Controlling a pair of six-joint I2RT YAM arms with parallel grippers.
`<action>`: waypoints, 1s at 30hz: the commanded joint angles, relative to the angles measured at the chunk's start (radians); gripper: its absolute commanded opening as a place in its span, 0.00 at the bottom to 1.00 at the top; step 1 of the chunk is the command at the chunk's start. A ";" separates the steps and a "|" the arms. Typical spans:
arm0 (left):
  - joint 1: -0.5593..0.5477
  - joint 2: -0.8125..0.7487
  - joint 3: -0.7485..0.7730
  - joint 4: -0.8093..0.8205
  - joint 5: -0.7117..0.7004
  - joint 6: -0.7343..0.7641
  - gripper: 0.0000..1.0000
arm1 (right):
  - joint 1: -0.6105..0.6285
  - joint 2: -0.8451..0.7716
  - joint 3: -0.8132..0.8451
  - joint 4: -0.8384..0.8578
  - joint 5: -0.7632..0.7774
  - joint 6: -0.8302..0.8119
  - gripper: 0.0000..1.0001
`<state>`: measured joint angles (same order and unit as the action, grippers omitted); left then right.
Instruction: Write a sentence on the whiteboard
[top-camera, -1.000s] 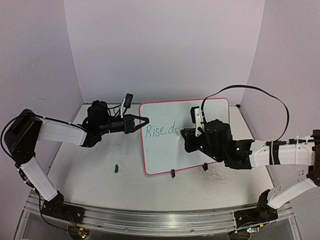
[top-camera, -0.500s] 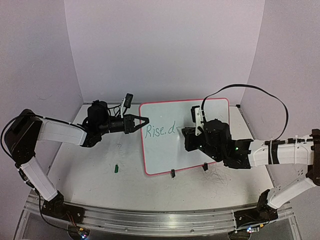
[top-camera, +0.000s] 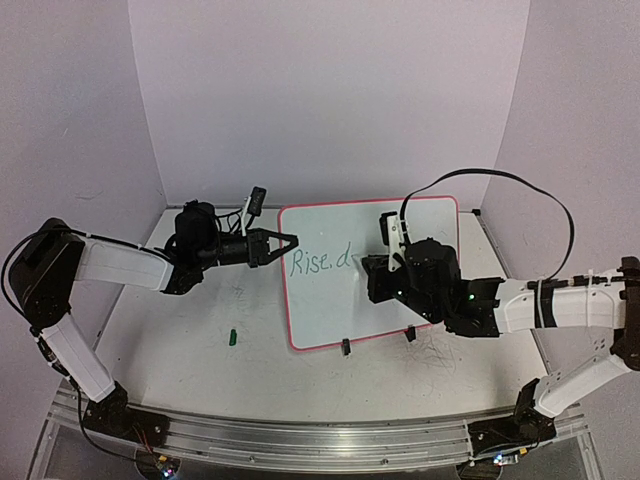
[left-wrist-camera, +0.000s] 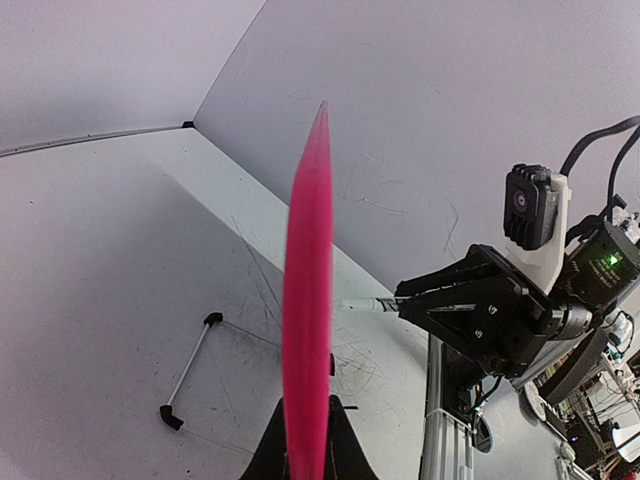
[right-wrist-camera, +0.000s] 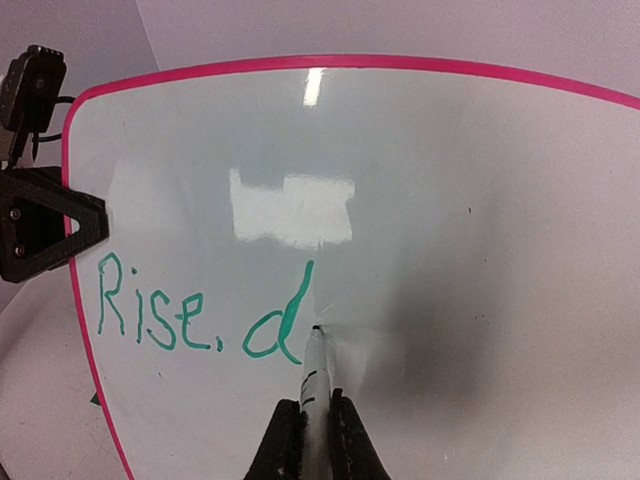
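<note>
Pink-framed whiteboard (top-camera: 340, 300) — left fingers (top-camera: 281, 241) clamped on its edge, right fingers (right-wrist-camera: 283, 440) gripping marker (right-wrist-camera: 313, 375); green cap (top-camera: 232, 336) toward table's (top-camera: 190, 310) left edge.

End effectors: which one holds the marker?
The right end effector, its marker tip at the whiteboard; the left end effector clamps its pink frame.
</note>
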<state>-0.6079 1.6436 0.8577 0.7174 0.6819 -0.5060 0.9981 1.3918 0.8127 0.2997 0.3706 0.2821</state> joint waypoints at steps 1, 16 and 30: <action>0.002 0.015 0.029 -0.015 -0.055 0.035 0.00 | 0.000 0.000 0.009 0.017 -0.004 0.010 0.00; 0.002 0.011 0.027 -0.015 -0.057 0.037 0.00 | 0.001 -0.008 -0.033 -0.021 -0.014 0.037 0.00; 0.002 0.005 0.025 -0.015 -0.056 0.034 0.00 | 0.000 -0.025 -0.019 -0.017 0.087 0.049 0.00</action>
<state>-0.6079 1.6436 0.8577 0.7166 0.6807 -0.5068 1.0000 1.3785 0.7792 0.2795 0.3958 0.3244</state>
